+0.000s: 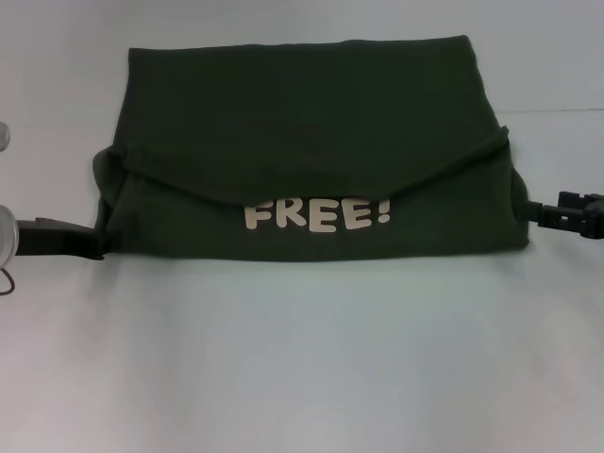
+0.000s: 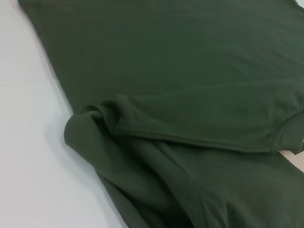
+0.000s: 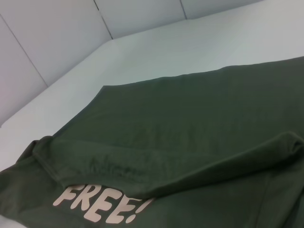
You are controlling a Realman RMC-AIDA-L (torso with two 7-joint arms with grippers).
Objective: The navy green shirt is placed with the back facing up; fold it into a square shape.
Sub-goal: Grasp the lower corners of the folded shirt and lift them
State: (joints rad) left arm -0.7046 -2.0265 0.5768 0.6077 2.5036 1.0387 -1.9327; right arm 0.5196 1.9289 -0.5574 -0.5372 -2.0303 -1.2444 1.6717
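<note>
Navy green shirt (image 1: pixel 302 123) folded; left gripper (image 1: pixel 94 247), right gripper (image 1: pixel 530 211) at its side edges, jaws unclear.

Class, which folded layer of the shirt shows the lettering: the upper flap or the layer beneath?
The layer beneath of the navy green shirt: cream "FREE!" sits there; the upper flap is plain.

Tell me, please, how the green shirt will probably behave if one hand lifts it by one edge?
The navy green shirt would probably sag and unfold: its folded flap already curves and bunches at both ends. It looks light for its area, as thin cloth lying flat. It likely drags rather than slides on the white table.
</note>
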